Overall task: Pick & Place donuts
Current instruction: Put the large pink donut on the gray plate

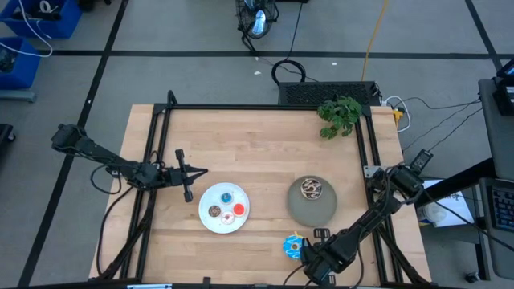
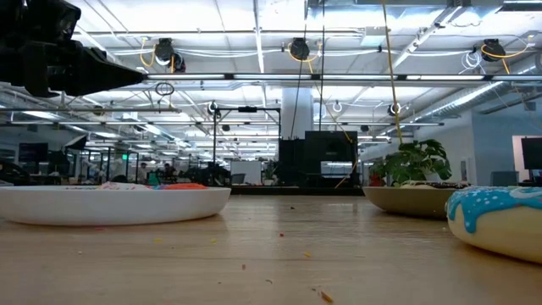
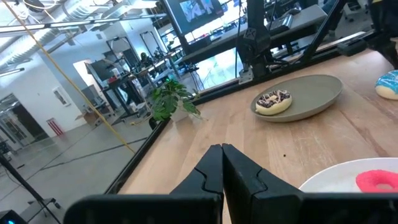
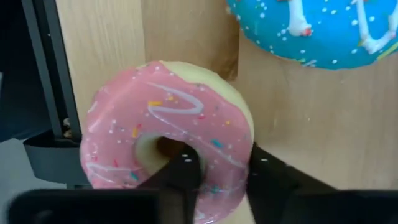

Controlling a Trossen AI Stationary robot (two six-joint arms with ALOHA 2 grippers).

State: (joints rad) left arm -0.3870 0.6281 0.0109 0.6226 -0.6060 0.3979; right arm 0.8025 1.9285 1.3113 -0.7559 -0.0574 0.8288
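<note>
One pink donut (image 4: 166,155), larger size, white drizzle and sprinkles: at the near edge of the desk (image 1: 265,144), close by the frame rail. Right gripper (image 4: 217,171) is set on it, one finger through the hole, the other outside the ring; grasping the donut, though how firmly cannot be judged.

One blue donut (image 1: 292,245), larger size: flat on the desk just beside the pink one, not yet picked.

One chocolate donut (image 1: 312,189), speckled: already on the grey plate (image 1: 321,210).

Three tiny donuts, blue (image 1: 227,196), brown (image 1: 214,212), red (image 1: 238,210): on the white plate (image 1: 210,226). A fourth, pale pink, is there too.

Left gripper (image 3: 222,163): clenched, empty, waiting over the desk beside the white plate.

Step in hand, by judgement: picking up the pink donut. Next move likely calls for a straight lift clear of the rail and the blue donut, then carrying to the grey plate.
</note>
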